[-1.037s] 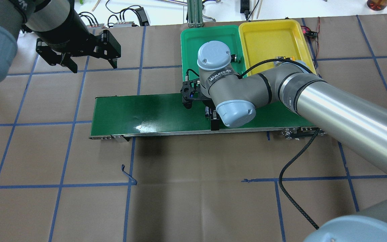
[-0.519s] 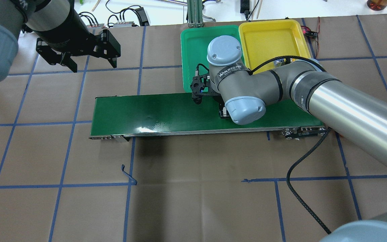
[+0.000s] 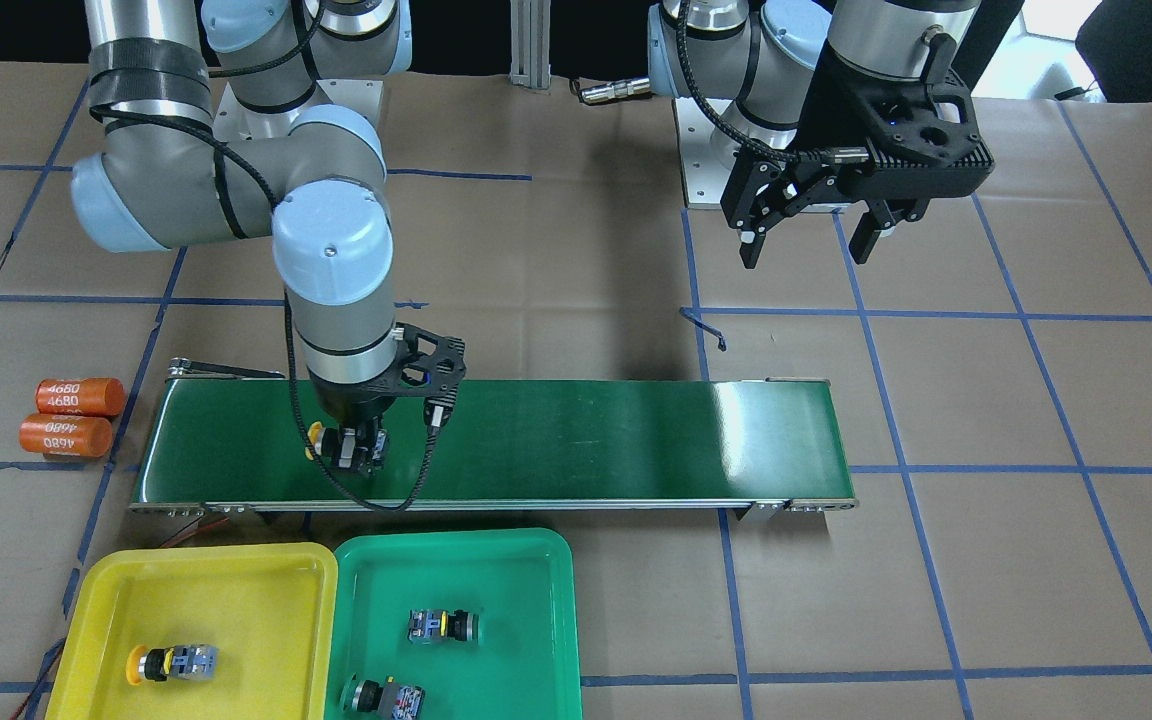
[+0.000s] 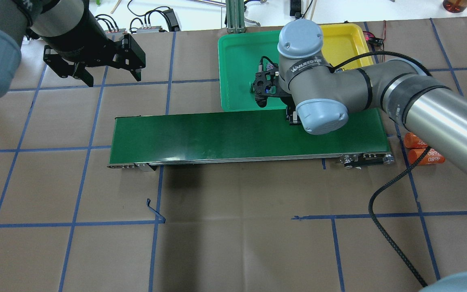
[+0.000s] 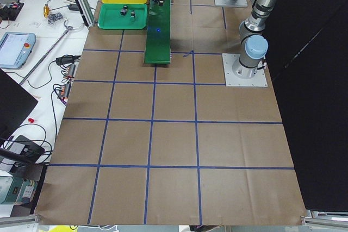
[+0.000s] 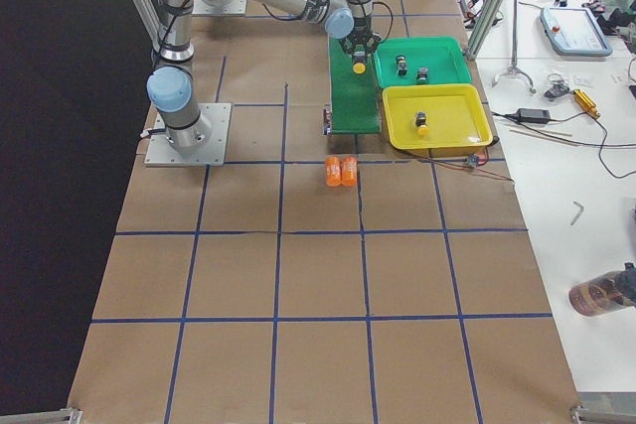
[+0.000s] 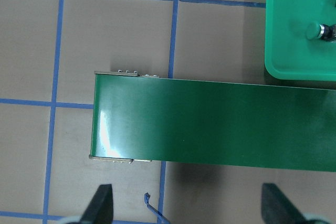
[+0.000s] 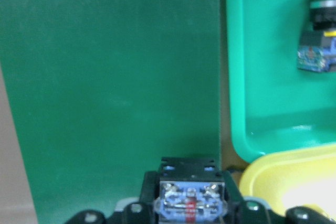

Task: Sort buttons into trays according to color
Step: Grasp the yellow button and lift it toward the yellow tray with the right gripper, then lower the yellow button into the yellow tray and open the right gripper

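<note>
My right gripper (image 3: 351,450) is shut on a yellow-capped button (image 3: 316,440) and holds it just above the dark green conveyor belt (image 3: 586,440), near the belt's end by the trays. The right wrist view shows the button's body (image 8: 191,203) between the fingers. The yellow tray (image 3: 196,570) holds one yellow button (image 3: 171,663). Two buttons (image 3: 443,626) (image 3: 383,695) lie in the green tray (image 3: 456,545) beside it. My left gripper (image 3: 806,245) hangs open and empty over the brown table, back from the belt's other end.
Two orange cylinders marked 4680 (image 3: 76,397) (image 3: 64,436) lie on the table off the belt's end nearest the trays. A black cable (image 4: 379,202) trails from the right arm across the table. Blue tape lines grid the brown paper.
My right arm has swung along the belt toward the trays, carrying the yellow button. The orange cylinders are now uncovered. The left arm has not moved.
</note>
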`<state>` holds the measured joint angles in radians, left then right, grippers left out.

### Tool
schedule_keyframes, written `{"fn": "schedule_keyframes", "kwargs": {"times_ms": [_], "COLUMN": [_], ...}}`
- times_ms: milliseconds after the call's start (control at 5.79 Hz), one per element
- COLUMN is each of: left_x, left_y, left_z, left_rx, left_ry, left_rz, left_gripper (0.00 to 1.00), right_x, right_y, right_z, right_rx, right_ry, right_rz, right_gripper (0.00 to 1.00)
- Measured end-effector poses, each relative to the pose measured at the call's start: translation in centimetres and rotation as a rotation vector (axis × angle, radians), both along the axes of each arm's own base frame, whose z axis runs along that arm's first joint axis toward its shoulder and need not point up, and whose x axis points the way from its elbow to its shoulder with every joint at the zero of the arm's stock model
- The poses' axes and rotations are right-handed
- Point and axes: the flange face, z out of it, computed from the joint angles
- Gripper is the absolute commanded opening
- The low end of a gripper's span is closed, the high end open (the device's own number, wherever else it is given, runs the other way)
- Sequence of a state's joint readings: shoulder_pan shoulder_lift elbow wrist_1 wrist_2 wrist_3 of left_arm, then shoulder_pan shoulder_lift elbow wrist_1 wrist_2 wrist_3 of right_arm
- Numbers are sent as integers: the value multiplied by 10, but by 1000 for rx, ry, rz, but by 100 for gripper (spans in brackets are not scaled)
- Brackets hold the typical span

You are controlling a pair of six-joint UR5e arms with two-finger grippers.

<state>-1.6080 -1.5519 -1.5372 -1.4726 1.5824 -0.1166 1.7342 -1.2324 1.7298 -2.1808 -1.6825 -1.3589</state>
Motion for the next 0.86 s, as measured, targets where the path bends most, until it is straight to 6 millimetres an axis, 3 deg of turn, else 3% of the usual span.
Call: {"fn": "schedule_keyframes", "kwargs": {"times_ms": [346, 519, 691, 864], "left_x": [-1, -1, -1, -1], "left_y": [0, 1, 1, 1], "left_z": [0, 1, 1, 1], "left_rx": [-1, -1, -2, -2], "left_ry": [1, 0, 0, 0], "left_rz": [-1, -1, -1, -1], "left_gripper": [99, 99, 99, 99], "right_x": [-70, -95, -109, -116], "right_y": [-58, -102, -143, -173], "right_z": [21, 15, 2, -16], "right_rx": [-48, -63, -74, -73], "right_ry": [27, 44, 57, 59], "right_rz": [111, 171, 221, 255], "right_gripper": [8, 14, 99, 100]}}
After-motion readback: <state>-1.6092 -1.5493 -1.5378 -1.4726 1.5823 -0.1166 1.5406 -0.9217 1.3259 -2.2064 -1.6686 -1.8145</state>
